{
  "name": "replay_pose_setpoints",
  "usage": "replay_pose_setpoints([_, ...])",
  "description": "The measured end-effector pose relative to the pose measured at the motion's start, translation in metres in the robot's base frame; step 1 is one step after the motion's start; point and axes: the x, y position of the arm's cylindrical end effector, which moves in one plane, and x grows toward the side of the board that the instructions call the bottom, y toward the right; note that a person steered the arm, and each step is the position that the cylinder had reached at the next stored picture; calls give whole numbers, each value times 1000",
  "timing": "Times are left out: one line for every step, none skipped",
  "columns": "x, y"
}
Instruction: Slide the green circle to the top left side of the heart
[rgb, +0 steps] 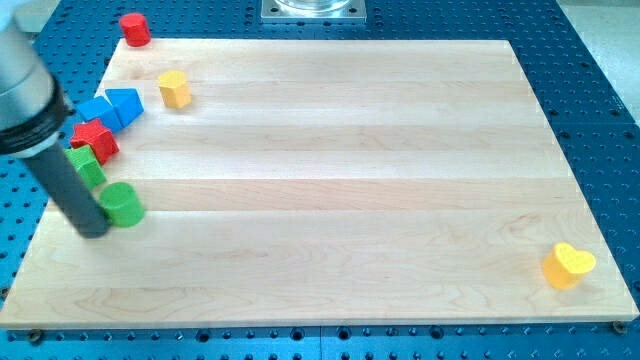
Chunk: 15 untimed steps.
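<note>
One long push right carries the green circle (122, 204) (my tip (94, 230), a plain rod tool gripping nothing, touches its left) toward the yellow heart (567, 266).

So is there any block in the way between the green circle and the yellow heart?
No. My tip sits right at the green circle, on its left. From there to the yellow heart at the view's bottom right, the board shows only bare wood. The other blocks cluster above the circle.
</note>
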Motion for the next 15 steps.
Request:
replay_pose_setpoints([-10,-4])
replay_pose_setpoints([-33,12])
replay_pose_setpoints([-50,63])
replay_pose_setpoints([-45,147])
replay_pose_setpoints([-36,83])
replay_pose_setpoints([-24,119])
replay_pose_setpoints([-24,205])
replay_pose_setpoints([-24,155])
replay_pose_setpoints([-9,147])
replay_pose_setpoints([5,235])
replay_pose_setpoints([5,327])
replay_pose_setpoints([30,265])
replay_pose_setpoints([40,333])
replay_pose_setpoints([36,398])
replay_pose_setpoints([18,404])
